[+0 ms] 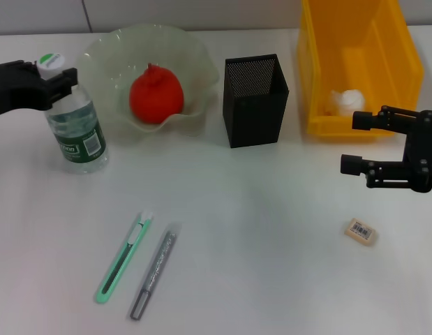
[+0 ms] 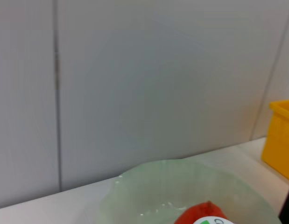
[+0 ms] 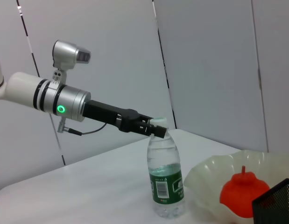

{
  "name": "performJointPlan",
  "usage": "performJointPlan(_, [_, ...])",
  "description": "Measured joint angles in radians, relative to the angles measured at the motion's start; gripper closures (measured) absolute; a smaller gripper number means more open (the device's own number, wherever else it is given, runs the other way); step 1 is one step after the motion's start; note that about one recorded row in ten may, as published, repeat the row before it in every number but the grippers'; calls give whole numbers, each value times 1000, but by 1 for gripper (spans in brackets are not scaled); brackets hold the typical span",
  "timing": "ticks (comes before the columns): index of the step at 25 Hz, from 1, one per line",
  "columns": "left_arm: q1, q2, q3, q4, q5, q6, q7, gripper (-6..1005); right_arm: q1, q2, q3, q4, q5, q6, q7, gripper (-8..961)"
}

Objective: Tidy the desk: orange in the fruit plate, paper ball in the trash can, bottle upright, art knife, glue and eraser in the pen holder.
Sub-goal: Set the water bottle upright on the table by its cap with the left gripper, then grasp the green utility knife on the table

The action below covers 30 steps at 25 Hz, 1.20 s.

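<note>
The clear water bottle (image 1: 77, 129) stands upright at the left of the table. My left gripper (image 1: 54, 82) is shut on its neck under the white cap; the right wrist view shows this grip (image 3: 152, 129) on the bottle (image 3: 165, 184). The orange (image 1: 156, 94) lies in the pale green fruit plate (image 1: 199, 59). The paper ball (image 1: 348, 102) lies in the yellow bin (image 1: 404, 66). The green art knife (image 1: 125, 257) and the grey glue pen (image 1: 154, 271) lie side by side at the front left. The eraser (image 1: 361, 231) lies below my open, empty right gripper (image 1: 356, 143).
The black mesh pen holder (image 1: 256, 99) stands between the plate and the yellow bin. A grey panelled wall runs behind the table. The left wrist view shows the plate (image 2: 172, 182), the orange's top (image 2: 198, 215) and the bin's corner (image 2: 282, 137).
</note>
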Motion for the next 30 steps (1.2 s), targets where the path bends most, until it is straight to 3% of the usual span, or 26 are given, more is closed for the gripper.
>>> performJointPlan(9, [14, 0, 33, -3, -18, -6, 61, 564, 4, 1, 5, 4, -2, 2, -1, 110])
performJointPlan(12, [29, 1, 33, 18, -25, -12, 77, 506, 3, 2, 6, 9, -2, 2, -1, 110])
performJointPlan(18, [38, 2, 27, 26, -27, -13, 89, 272, 5, 1, 3, 12, -4, 2, -1, 111])
performJointPlan(19, [87, 2, 3, 93, -89, -17, 146, 241, 6, 0, 1, 11, -5, 2, -1, 111])
performJointPlan(21, [87, 2, 3, 93, -89, -17, 146, 180, 7, 0, -6, 6, -7, 0, -1, 111])
performJointPlan(22, [110, 4, -23, 112, -166, -3, 186, 150, 8, -1, -10, 2, -8, -2, -1, 111])
performJointPlan(24, [110, 4, -23, 112, -166, -3, 186, 150, 8, -1, -25, -18, -8, -5, 13, 111])
performJointPlan(25, [128, 5, -141, 38, -446, 209, 414, 151, 8, 0, -37, -34, -8, -4, 29, 111])
performJointPlan(26, [121, 5, -189, -23, -516, 296, 468, 151, 9, 0, -49, -50, -8, -2, 48, 111])
performJointPlan(27, [121, 5, -189, -23, -516, 296, 468, 151, 9, 0, -65, -75, -10, 0, 79, 111])
performJointPlan(28, [110, 7, -235, -86, -565, 377, 510, 151, 9, 0, -77, -95, -14, 2, 112, 111])
performJointPlan(30, [110, 7, -235, -86, -565, 377, 510, 152, 15, -1, -101, -158, -43, 2, 201, 110])
